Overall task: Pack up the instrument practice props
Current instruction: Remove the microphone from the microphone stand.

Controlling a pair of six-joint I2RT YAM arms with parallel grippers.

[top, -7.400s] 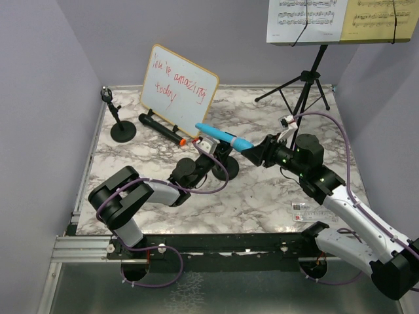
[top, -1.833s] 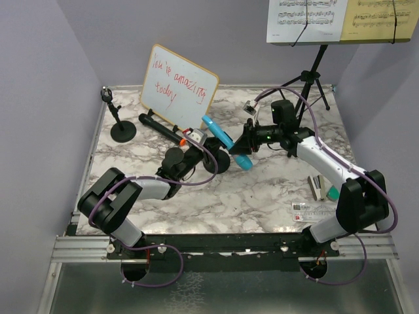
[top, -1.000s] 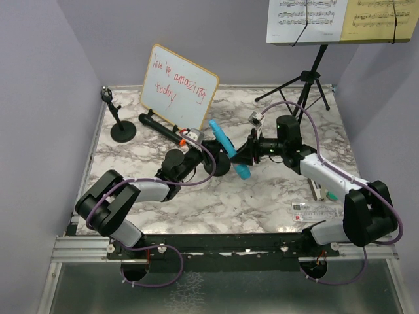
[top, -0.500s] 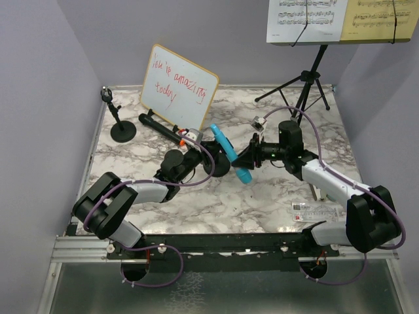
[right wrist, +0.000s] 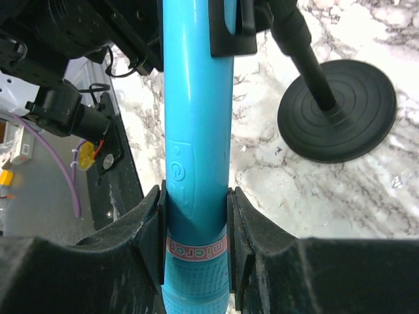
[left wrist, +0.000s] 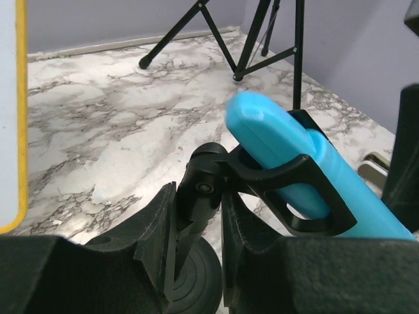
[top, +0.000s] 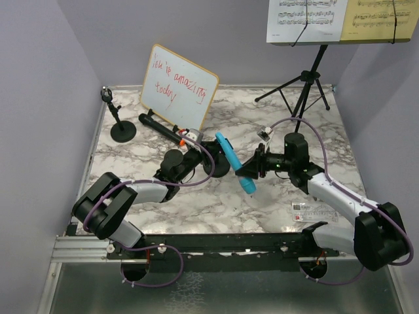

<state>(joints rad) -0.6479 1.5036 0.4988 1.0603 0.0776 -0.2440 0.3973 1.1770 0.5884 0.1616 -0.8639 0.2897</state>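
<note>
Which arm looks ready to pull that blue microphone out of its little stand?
Right. The right gripper clamps the blue microphone around its body, so it can probably just draw it out. The left gripper pinches the mic holder by its stem, steadying it. The microphone sits in the holder's clip.

Bright, even light; soft shadows

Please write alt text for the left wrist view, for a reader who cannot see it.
The left gripper clamps the stem of a black mic holder, whose clip cradles a blue microphone. Behind, black tripod legs stand on the marble table.
</note>
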